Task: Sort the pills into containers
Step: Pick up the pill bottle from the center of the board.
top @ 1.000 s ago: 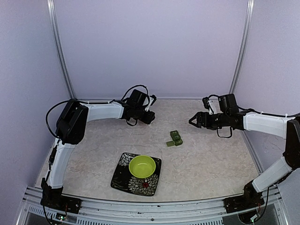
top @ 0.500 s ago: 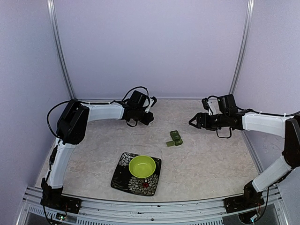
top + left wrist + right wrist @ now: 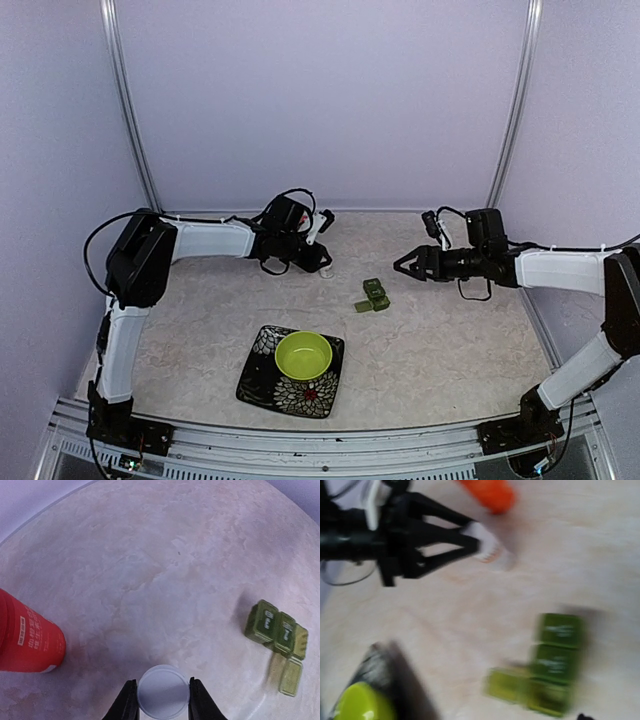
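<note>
The dark green pillbox (image 3: 373,295) lies mid-table; it is a strip of three compartments, and the end one has its lid (image 3: 290,676) folded open. It also shows in the left wrist view (image 3: 275,627) and, blurred, in the right wrist view (image 3: 552,662). My left gripper (image 3: 320,264) is shut on a small white bottle, low over the table and left of the pillbox. The orange-red pill bottle (image 3: 27,635) lies beside my left gripper. My right gripper (image 3: 404,265) is open and empty, just right of the pillbox. No loose pills show.
A lime-green bowl (image 3: 303,355) sits on a black floral plate (image 3: 262,385) near the front, below the pillbox. Lavender walls enclose the table on three sides. The right wrist view is motion-blurred.
My left gripper has come slightly forward and closed on the white bottle. My right gripper has moved left, closer to the pillbox.
</note>
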Controlling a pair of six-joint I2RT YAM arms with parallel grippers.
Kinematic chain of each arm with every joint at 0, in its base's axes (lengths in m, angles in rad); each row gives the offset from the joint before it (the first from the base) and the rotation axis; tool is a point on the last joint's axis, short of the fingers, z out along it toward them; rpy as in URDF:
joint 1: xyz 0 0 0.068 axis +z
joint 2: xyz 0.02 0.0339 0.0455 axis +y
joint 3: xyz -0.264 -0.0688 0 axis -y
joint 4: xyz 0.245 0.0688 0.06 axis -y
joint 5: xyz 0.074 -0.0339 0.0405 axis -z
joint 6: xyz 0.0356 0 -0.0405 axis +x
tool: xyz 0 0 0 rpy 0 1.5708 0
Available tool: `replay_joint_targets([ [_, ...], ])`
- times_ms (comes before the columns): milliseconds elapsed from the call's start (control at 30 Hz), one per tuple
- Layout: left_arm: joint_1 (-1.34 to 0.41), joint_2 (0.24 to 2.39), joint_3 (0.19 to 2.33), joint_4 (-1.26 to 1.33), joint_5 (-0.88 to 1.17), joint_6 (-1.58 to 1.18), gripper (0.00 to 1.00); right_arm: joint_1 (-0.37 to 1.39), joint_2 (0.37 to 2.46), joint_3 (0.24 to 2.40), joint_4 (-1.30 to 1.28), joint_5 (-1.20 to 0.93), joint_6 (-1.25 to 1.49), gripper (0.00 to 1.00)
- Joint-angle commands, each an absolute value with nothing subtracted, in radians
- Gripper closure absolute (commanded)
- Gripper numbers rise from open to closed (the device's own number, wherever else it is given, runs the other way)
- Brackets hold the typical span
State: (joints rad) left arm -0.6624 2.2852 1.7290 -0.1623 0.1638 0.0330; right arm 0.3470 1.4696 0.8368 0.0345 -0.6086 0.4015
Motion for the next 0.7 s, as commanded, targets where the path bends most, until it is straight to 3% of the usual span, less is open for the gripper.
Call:
replay_joint_targets([
  [0,-0.685,2.085,1.605,0.012,0.33,0.015,0.98,0.357,1.444,0.755,0.334,-0.914,0.47,0.19],
  [433,-0.828,1.738,1.261,0.427,0.607,-0.028,0.97,0.357,1.365,0.571,0.973,-1.07,0.811,0.21],
  [667,-0.892,1.691,1.245,0.518,0.673,-0.058,0.96,0.407,1.365,0.554,1.216,-1.111,0.926,0.22],
])
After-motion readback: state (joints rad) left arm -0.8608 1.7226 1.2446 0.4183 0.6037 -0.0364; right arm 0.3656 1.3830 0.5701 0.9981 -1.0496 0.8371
